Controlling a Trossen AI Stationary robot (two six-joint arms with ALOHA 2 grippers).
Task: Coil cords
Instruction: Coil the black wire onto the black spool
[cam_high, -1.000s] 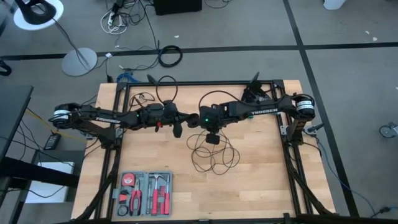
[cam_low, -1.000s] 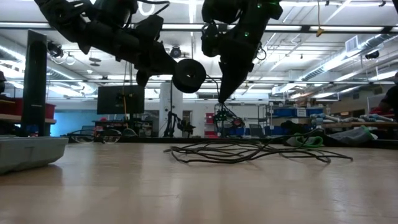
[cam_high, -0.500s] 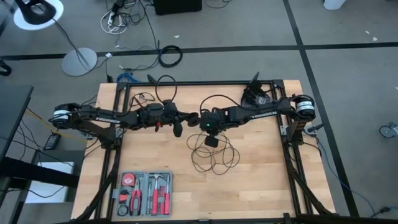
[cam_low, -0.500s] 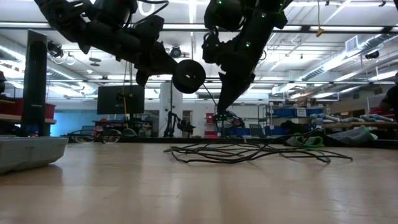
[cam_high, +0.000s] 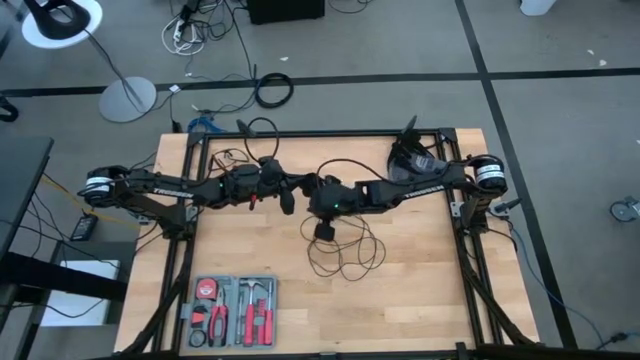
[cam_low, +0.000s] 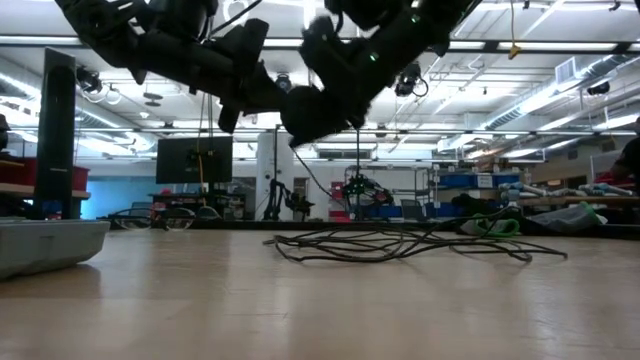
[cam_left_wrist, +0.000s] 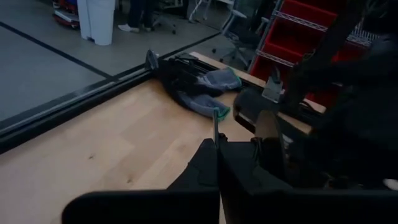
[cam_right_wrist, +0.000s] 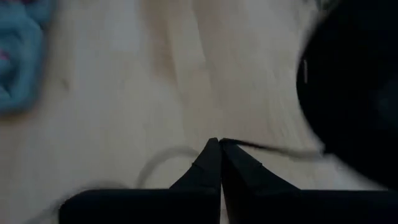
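Overhead, both arms' fingers (cam_right_wrist: 214, 163) closed, meeting mid-table above the looped cord (cam_high: 345, 250), right fingers pinching a strand.

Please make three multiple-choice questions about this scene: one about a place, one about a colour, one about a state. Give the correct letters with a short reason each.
1. Where does the loose pile of the cord lie?
A. on the wooden table near its middle
B. inside the tool tray
C. on the grey floor

2. What colour are most tool handles in the tool tray?
A. blue
B. red
C. yellow

3. How do the fingers of the right pincer stand?
A. wide apart
B. shut together
C. clamped around the tool tray

Answers:
1 A, the high view shows the loops on the table below both arms.
2 B, red grips show in the tray.
3 B, the right wrist view shows the two tips meeting.
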